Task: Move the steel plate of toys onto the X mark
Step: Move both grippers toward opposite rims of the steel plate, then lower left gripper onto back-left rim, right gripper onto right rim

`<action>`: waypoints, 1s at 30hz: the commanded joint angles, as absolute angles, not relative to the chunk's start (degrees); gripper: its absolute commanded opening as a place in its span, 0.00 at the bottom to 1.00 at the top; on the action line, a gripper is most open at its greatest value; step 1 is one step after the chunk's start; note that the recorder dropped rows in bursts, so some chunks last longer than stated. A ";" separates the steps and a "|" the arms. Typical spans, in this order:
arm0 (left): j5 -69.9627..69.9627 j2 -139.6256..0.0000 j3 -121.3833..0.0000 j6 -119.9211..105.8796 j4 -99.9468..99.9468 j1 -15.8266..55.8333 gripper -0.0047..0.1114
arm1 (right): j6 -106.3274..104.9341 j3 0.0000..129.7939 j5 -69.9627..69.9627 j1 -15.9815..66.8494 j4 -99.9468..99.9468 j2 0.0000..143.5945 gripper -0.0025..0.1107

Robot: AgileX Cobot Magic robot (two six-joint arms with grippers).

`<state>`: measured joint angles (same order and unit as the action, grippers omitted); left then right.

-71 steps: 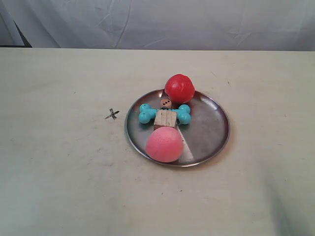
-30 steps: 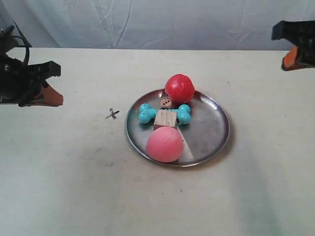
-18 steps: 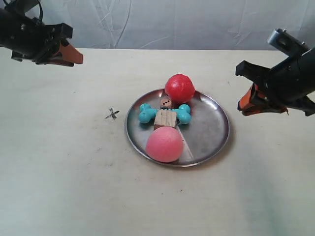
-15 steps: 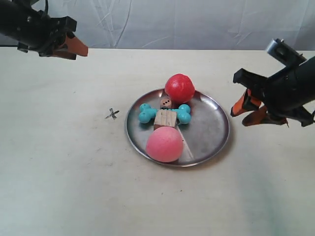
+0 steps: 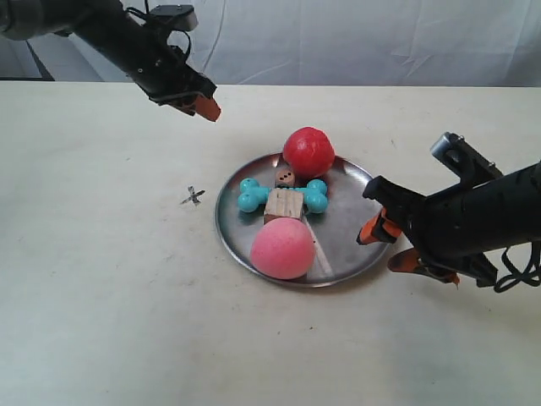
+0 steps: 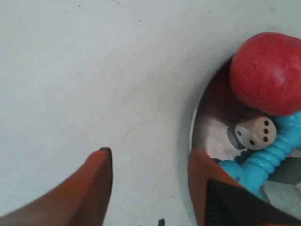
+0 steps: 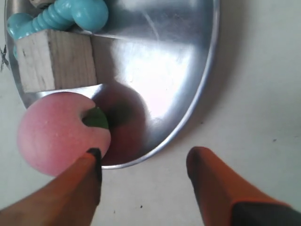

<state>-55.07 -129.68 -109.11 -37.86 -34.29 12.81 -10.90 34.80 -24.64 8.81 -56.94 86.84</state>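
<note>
The steel plate [image 5: 359, 222] lies mid-table holding the red ball [image 5: 308, 151], pink ball [image 5: 282, 248], turquoise bone [image 5: 248, 195], wooden block [image 5: 284, 203] and die [image 5: 286, 177]. The X mark [image 5: 193, 196] is on the table just left of the plate. My left gripper [image 5: 203, 106] hovers open beyond the plate's far-left rim. Its wrist view shows the plate [image 6: 211, 117], red ball [image 6: 268, 73] and die [image 6: 255, 132] beside the open gripper [image 6: 150, 155]. My right gripper [image 5: 385, 245] is open at the plate's right rim. There its gripper [image 7: 143, 157] straddles the plate's edge [image 7: 164, 61] near the pink ball [image 7: 61, 134].
The pale table [image 5: 101, 304] stretches around the plate, with a white cloth backdrop [image 5: 338, 38] behind its far edge. The right arm's dark body [image 5: 482, 220] lies over the table at the exterior view's right.
Both arms came into view and closed in: the left swung from the left edge to beyond the plate's far-left rim, the right dropped to the right rim. Plate and toys stayed put.
</note>
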 commanded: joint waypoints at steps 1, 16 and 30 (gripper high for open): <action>-59.79 -135.04 -116.62 -37.88 -33.82 13.91 0.46 | -9.23 33.48 -20.24 10.44 -58.49 86.28 0.52; -69.96 -144.96 -130.30 -38.08 -33.73 17.32 0.42 | -7.35 33.38 -17.32 10.44 -60.26 86.57 0.52; -69.96 -147.71 -130.30 -37.85 -33.82 18.85 0.42 | -7.35 33.38 -15.23 10.57 -60.69 86.69 0.52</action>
